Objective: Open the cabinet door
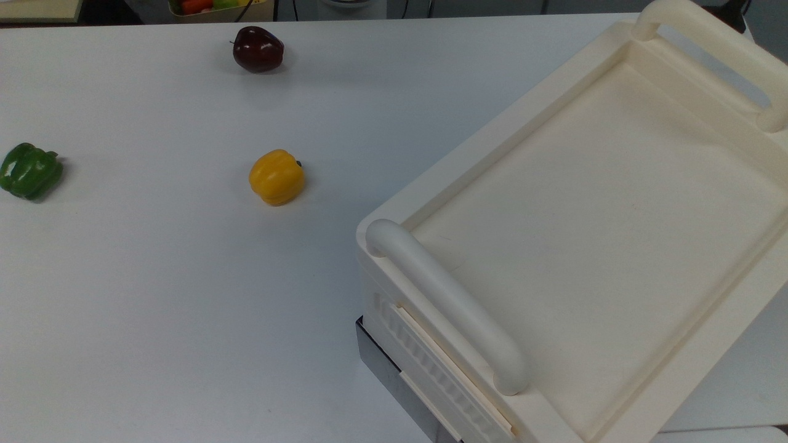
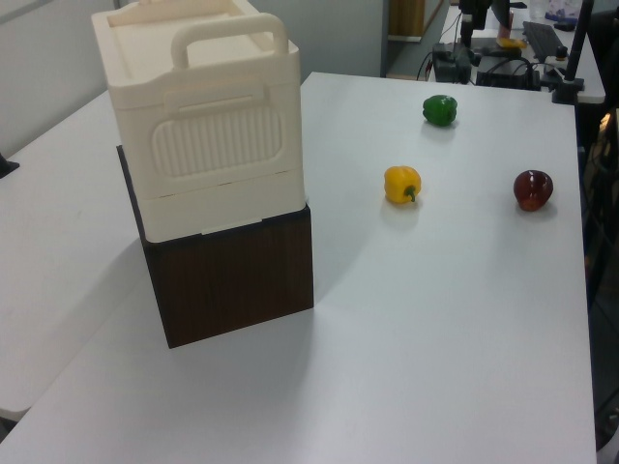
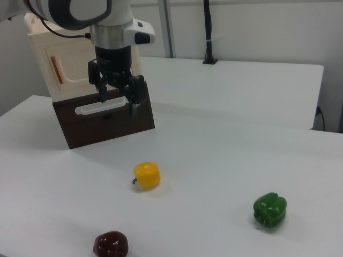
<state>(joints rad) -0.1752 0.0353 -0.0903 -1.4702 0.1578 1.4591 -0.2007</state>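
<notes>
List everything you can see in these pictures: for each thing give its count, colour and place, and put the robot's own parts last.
cabinet: 1, cream, on the dark base, at the left view's left
door: 1, cream with a copper bar handle, on the cabinet's front in the right view
base: 1, dark brown, on the table under the cabinet
yellow pepper: 1, yellow, mid-table
green pepper: 1, green, at the top view's left edge
dark red apple: 1, dark red, near the top view's upper edge
table: 1, white, under everything
arm: 1, white, at the right view's top left
gripper: 1, black, open, in front of the cabinet
</notes>
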